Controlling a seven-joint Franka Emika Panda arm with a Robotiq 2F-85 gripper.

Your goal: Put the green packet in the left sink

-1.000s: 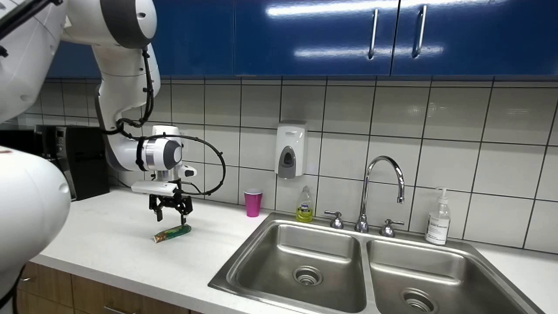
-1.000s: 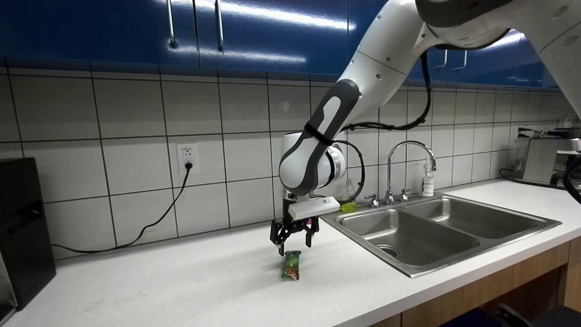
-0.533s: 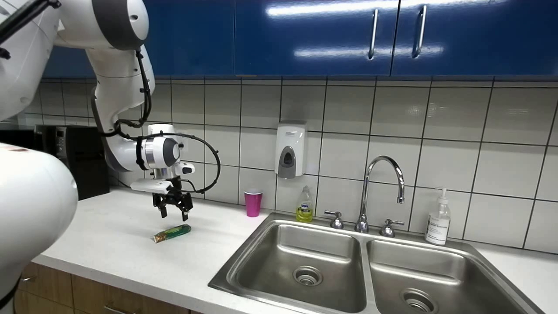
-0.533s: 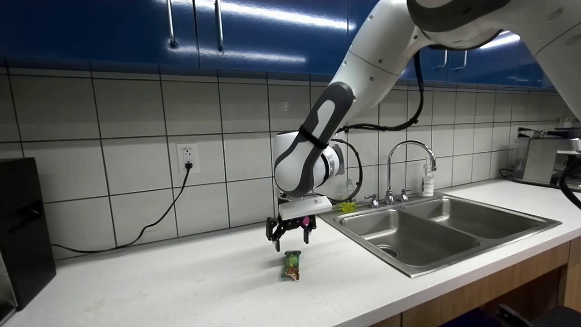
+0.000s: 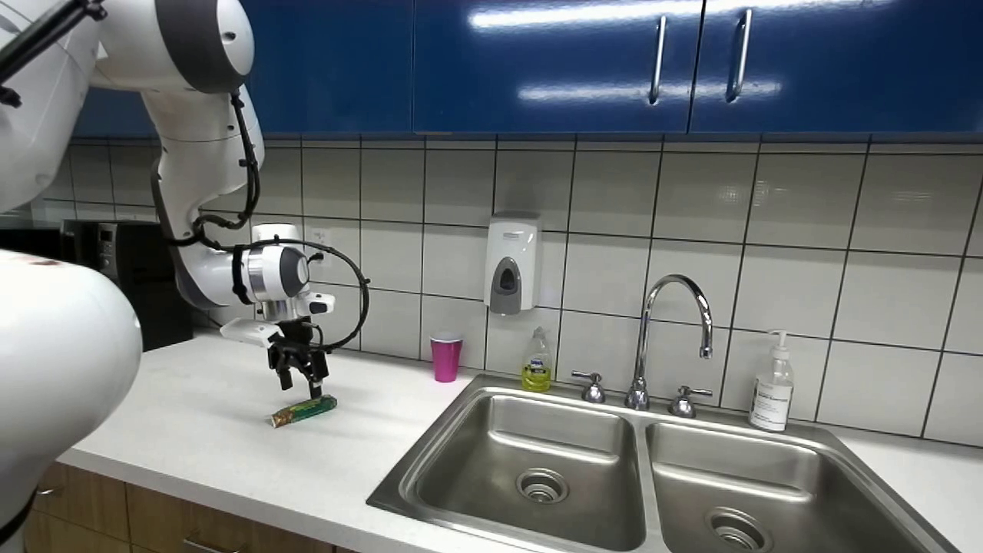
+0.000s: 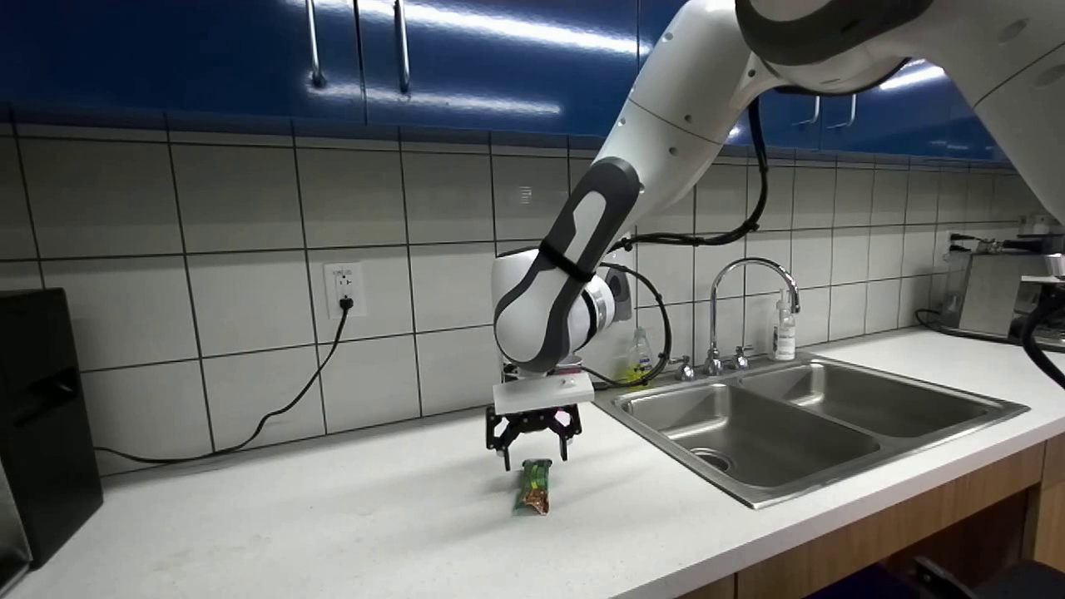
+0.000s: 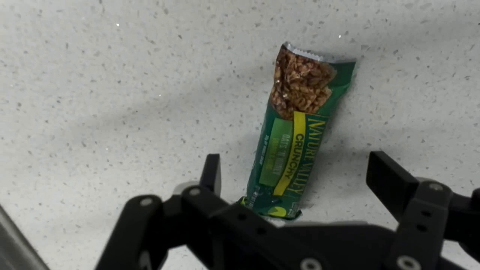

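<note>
"Around the middle of the wrist view, what is lying there?"

"The packet (image 7: 290,150) — it's lying on the counter (image 7: 112,112), slanting rightward toward the top of the frame."

"Is the claw (image 7: 296,171) gripping it?"

"No, it's holding nothing. Its jaws are standing wide apart — one left of the packet, one right, with counter showing in both gaps."

"How is it hanging?"

"The arm (image 5: 200,157) is filling the upper left of an exterior view, and the claw is hanging close over the counter. It's not touching down."

"And where is the left sink (image 5: 503,449) sitting?"

"Bottom middle in an exterior view, well apart from the packet. The pink cup (image 5: 446,359) is standing near the wall (image 5: 607,276), just left of the sink's back corner."
</note>
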